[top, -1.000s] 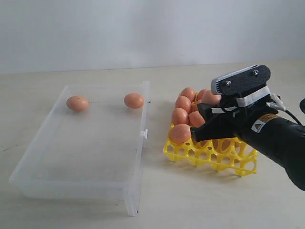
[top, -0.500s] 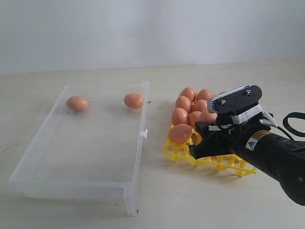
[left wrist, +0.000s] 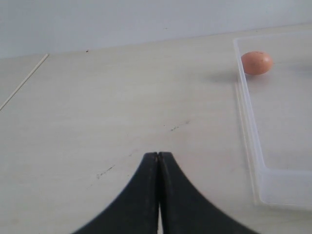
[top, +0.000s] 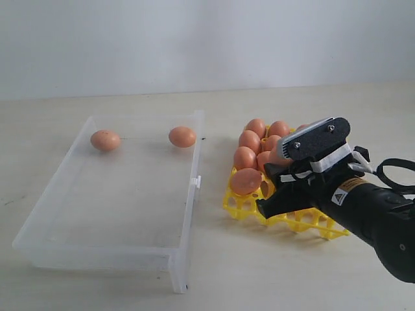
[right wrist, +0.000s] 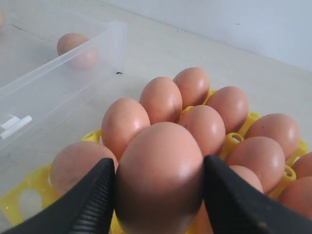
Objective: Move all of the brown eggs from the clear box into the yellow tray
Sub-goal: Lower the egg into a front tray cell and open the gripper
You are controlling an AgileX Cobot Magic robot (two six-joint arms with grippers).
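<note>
One warning-triangle sticker (top: 338, 196), unreadable, on right arm (top: 379, 223); hand (right wrist: 158, 197) grips brown egg (right wrist: 158, 161).

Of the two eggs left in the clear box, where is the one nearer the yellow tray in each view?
Exterior view: that egg sits in the clear box's far right corner.
Left wrist view: not in it; only the other egg shows.
Right wrist view: that egg is seen through the box's wall.
Shared landmark: the clear box, in all three.
</note>
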